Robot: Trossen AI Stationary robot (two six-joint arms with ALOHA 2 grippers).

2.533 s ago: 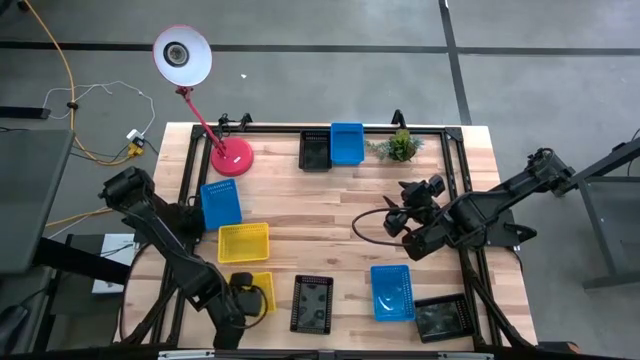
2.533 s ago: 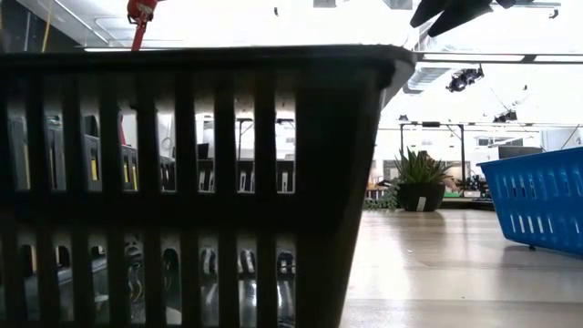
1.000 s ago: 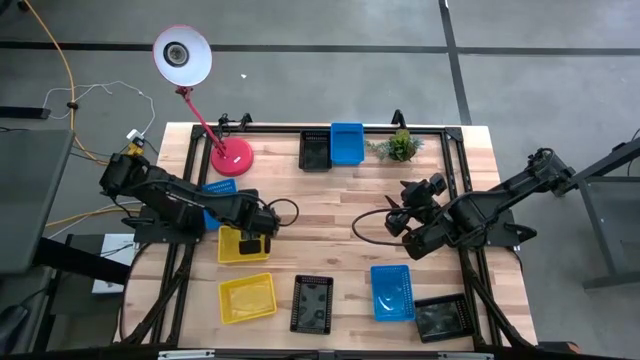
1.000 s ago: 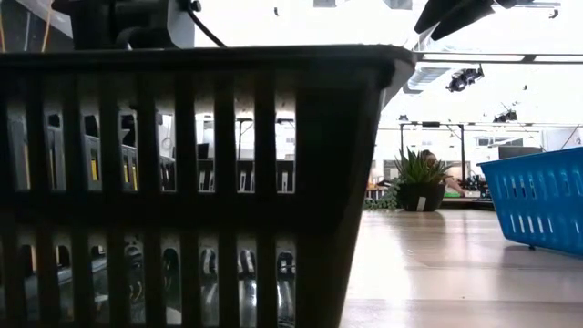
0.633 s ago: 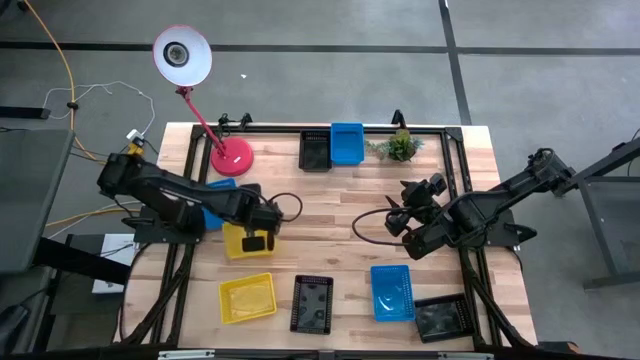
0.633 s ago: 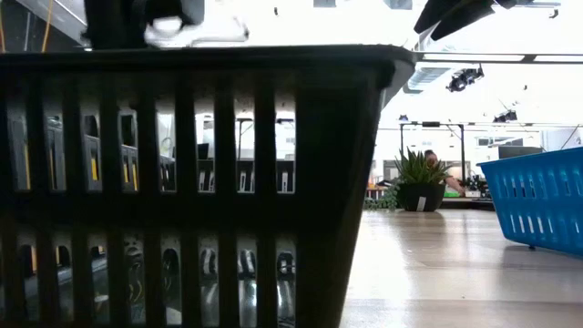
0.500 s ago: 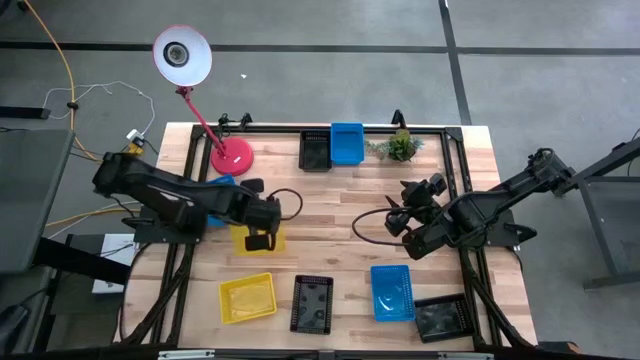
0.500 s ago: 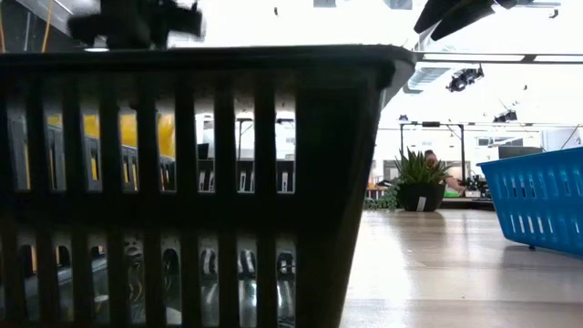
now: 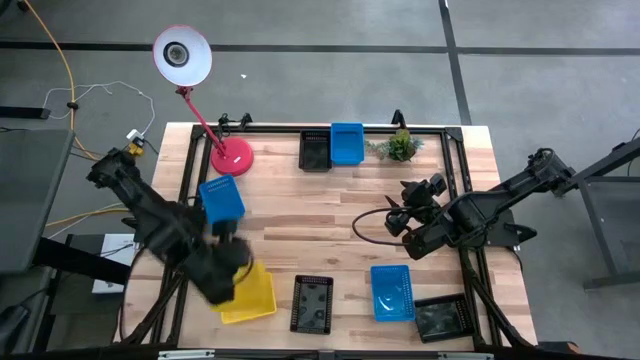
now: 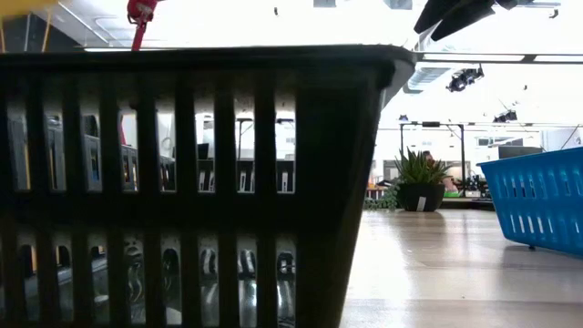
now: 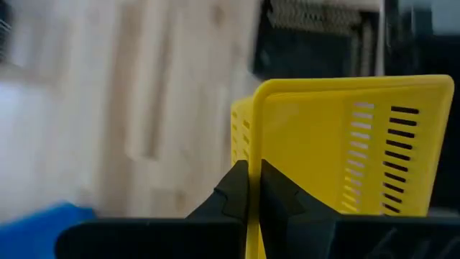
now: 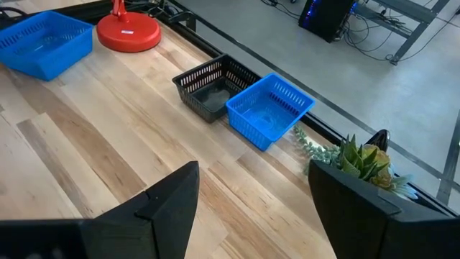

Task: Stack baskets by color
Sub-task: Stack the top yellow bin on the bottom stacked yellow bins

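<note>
On the wooden surface [image 9: 330, 215], I have the left end effector [image 11: 253, 188] clenched on a yellow basket [image 11: 345, 147] above its near-left corner; right end effector [image 12: 251, 194] released mid-surface. Blue and black baskets remain unstacked.

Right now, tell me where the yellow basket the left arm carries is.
In the high view, the yellow basket sits at the table's front left, gripped by the left tool, beside the black basket.

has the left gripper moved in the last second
Yes. The left gripper, shut on a yellow basket, swung from mid-table toward the near edge, farther from the pink lamp.
</note>
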